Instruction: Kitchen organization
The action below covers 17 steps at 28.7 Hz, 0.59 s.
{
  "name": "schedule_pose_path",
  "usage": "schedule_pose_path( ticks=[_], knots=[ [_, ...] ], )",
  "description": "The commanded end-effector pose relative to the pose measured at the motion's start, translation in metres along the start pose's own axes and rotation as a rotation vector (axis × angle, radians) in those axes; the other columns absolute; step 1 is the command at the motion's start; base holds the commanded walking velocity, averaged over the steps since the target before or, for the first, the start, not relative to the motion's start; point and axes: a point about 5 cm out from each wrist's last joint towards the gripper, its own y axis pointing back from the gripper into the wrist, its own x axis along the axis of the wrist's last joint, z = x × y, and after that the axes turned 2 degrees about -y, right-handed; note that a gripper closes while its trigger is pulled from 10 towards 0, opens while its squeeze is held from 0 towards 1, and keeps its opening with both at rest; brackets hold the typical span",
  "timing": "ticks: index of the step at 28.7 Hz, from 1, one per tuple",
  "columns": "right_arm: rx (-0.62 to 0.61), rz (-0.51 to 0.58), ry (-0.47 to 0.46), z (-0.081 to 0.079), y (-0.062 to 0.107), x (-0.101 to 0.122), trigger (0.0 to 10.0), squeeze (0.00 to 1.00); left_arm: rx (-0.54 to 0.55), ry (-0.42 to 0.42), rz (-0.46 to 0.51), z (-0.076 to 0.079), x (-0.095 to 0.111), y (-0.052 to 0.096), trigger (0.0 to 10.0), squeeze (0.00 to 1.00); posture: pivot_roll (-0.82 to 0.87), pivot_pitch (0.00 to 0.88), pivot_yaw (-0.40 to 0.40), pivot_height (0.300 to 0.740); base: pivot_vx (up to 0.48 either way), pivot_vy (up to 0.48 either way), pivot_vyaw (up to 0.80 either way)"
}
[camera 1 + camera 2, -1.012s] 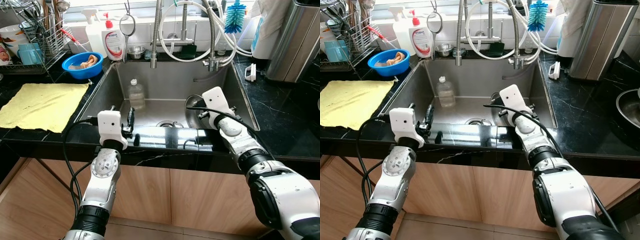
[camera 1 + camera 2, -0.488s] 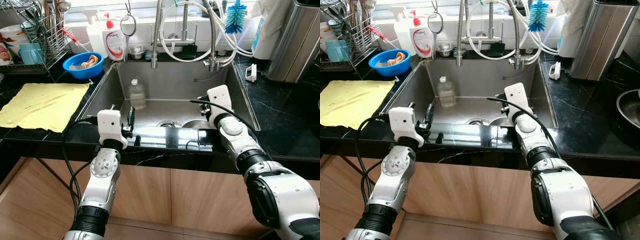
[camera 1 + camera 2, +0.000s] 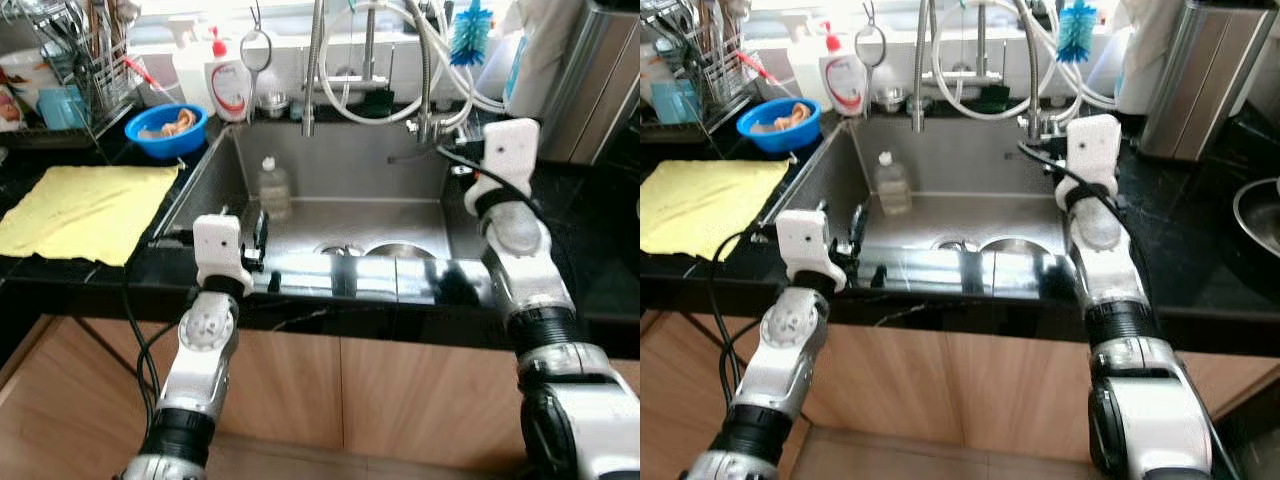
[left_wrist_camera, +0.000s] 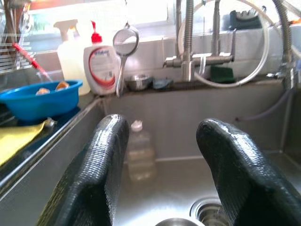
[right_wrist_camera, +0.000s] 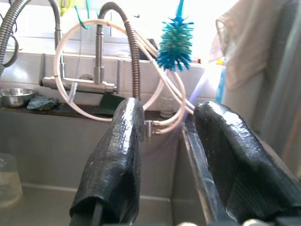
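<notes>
Right gripper (image 5: 164, 160) raised over sink's (image 3: 215, 180) 3 o'clock rim, fingers apart, holding nothing. Left gripper (image 4: 162, 174) parted and empty at the 7 o'clock front edge. Steel bowl (image 3: 400, 250) lying on the sink floor, beside the drain.

Steel sink (image 3: 345, 170), clear bottle (image 3: 272, 186) inside, blue bowl (image 3: 167, 127) and yellow cloth (image 3: 85, 209) on left counter, left gripper at front rim, right gripper over right rim.

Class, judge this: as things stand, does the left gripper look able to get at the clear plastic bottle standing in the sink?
Probably yes: the left gripper is open at the sink's front edge, facing the bottle, with nothing between them.
</notes>
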Motion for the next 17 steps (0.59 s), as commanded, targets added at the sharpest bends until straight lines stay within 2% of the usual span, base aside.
schedule_pose_path(
  ticks=[1,4,8,12,13,14,16,17],
  knots=[
    [-0.008,0.029,-0.012,0.004,0.005,0.012,10.0,0.0,0.003,-0.002,0.007,-0.004,0.004,-0.002,10.0,0.0,-0.15,0.0,0.082,0.74,0.0,0.0,0.0],
    [-0.061,-0.001,0.004,0.023,0.021,0.012,10.0,0.0,0.0,-0.001,0.001,-0.004,0.002,-0.003,10.0,0.0,-0.16,0.0,0.084,0.74,0.0,0.0,0.0],
    [-0.097,-0.027,-0.037,0.03,0.03,0.01,10.0,0.0,-0.004,0.0,0.0,-0.004,0.002,-0.001,10.0,0.0,-0.17,0.0,0.085,0.74,0.0,0.0,0.0],
    [-0.035,-0.013,-0.121,0.007,0.047,0.007,10.0,0.0,-0.011,-0.003,0.001,-0.003,0.002,0.003,10.0,0.0,-0.17,0.0,0.083,0.74,0.0,0.0,0.0],
    [0.018,0.0,-0.141,-0.007,0.057,0.009,10.0,0.0,-0.007,-0.006,-0.003,-0.004,0.0,0.005,10.0,0.0,-0.16,0.0,0.087,0.74,0.0,0.0,0.0],
    [0.018,0.0,-0.141,-0.007,0.057,0.009,10.0,0.0,-0.007,-0.006,-0.003,-0.004,0.0,0.005,10.0,0.0,-0.16,0.0,0.087,0.74,0.0,0.0,0.0],
    [0.067,-0.003,-0.168,-0.027,0.069,0.005,10.0,0.0,0.012,-0.012,-0.01,-0.01,-0.001,0.007,10.0,0.0,-0.17,0.0,0.094,0.74,0.0,0.0,0.0],
    [0.067,-0.003,-0.168,-0.027,0.069,0.005,10.0,0.0,0.012,-0.012,-0.01,-0.01,-0.001,0.007,10.0,0.0,-0.17,0.0,0.094,0.74,0.0,0.0,0.0]
  ],
)
